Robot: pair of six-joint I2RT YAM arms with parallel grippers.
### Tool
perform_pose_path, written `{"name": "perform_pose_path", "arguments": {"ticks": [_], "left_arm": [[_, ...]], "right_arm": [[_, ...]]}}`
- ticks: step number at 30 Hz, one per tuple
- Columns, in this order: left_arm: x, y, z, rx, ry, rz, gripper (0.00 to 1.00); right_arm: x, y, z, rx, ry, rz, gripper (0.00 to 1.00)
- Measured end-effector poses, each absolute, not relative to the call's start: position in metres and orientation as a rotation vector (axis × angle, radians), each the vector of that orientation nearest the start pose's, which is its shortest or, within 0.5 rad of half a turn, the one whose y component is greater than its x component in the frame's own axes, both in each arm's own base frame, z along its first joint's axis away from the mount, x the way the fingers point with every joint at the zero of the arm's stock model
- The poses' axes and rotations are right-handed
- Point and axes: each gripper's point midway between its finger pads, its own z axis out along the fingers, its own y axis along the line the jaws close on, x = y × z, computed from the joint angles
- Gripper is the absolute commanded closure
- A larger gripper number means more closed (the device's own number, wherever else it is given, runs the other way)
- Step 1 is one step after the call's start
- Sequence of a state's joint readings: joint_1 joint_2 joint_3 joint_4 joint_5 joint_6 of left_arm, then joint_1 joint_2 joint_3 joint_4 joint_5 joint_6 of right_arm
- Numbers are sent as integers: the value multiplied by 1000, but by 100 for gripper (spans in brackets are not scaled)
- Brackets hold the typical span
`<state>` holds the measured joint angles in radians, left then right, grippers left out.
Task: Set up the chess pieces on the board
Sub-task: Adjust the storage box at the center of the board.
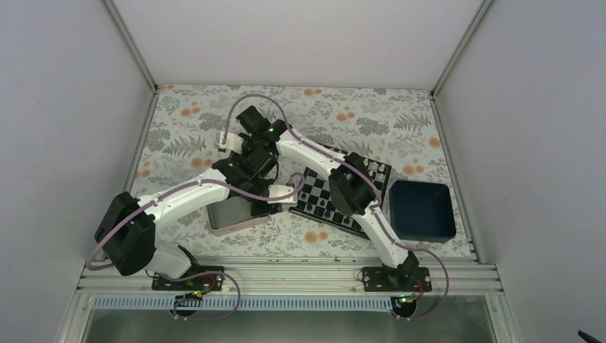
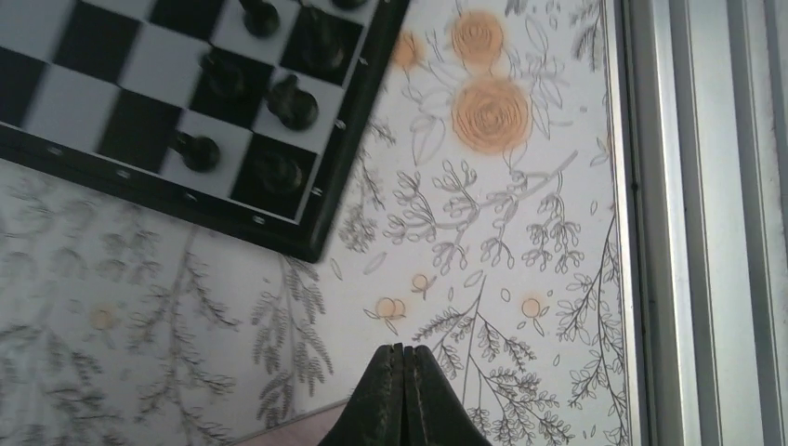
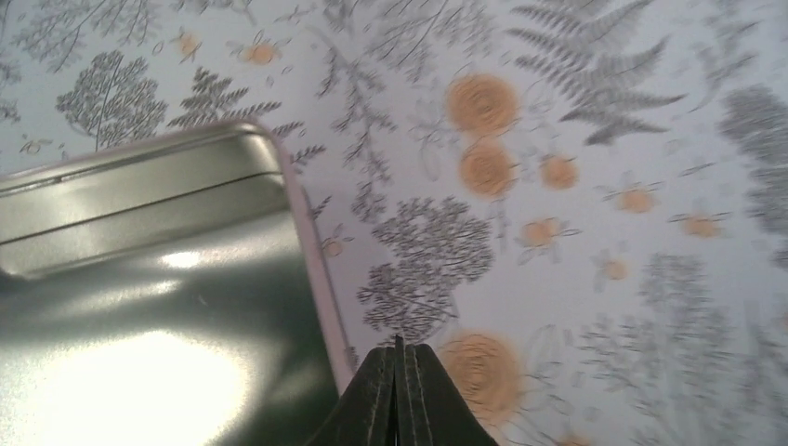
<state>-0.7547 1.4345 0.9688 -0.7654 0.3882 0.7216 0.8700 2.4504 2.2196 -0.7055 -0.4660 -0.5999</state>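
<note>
Both hands are closed tight with nothing between the fingers. The left hand (image 2: 402, 364) hangs over the flowered tabletop (image 1: 357, 114), near a corner of the board (image 2: 139, 102), which fills the upper left of its wrist view. The right hand (image 3: 400, 362) hovers just beside the edge of the metal tin (image 3: 139, 307). From above, the board lies mid-frame, between the tin and a dark blue tray (image 1: 423, 209), partly under the right arm.

Several black chess pieces (image 2: 293, 104) stand on the squares by that corner, close together. They look tiny, hard and smooth, so I'd guess they are very light, quick to tip and apt to slip out of a pinch. The best hold is probably around a piece's narrow middle, coming straight down with the fingertips barely parted so the neighbours are not knocked.
</note>
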Motion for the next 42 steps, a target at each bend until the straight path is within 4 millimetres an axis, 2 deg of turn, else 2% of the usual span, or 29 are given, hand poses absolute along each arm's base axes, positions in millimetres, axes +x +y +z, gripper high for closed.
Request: {"name": "perform_pose_path", "arguments": {"ticks": [4,9,13,15,17,19,21,24,29,31,35,39,42], "left_arm": [[186,-263,127,1886,1913,-542,98],[203,-246,161,1777,1867,-436,98],[228,-217,181,1649,1881,-330,98],[247,-193,191,1557,1898,-240,98],[263,-170,193,1477,1913,-150,98],[277,-147,185,1416,1947,-59,98],[287,-124,163,1379,2011,13,98],[298,-93,127,1341,2143,42,98],[327,-47,112,1204,2243,85,98],[343,-33,108,1166,2269,95,98],[363,-22,96,1166,2294,87,98],[361,-20,72,1225,2340,54,98],[355,-19,57,1263,2378,27,98]], "right_arm": [[344,514,133,-1761,1687,624,97],[353,501,161,-1720,1687,549,96],[366,478,170,-1685,1734,486,97],[375,464,170,-1670,1775,461,96],[380,447,164,-1669,1830,445,96],[378,428,152,-1684,1894,432,96],[369,405,136,-1713,1970,417,96],[338,380,115,-1791,2064,414,96],[276,354,100,-1952,2128,458,96],[254,354,107,-2003,2094,471,96],[208,359,104,-2139,2046,498,96],[170,367,93,-2262,2008,525,96],[155,373,85,-2311,1987,529,96]]}}
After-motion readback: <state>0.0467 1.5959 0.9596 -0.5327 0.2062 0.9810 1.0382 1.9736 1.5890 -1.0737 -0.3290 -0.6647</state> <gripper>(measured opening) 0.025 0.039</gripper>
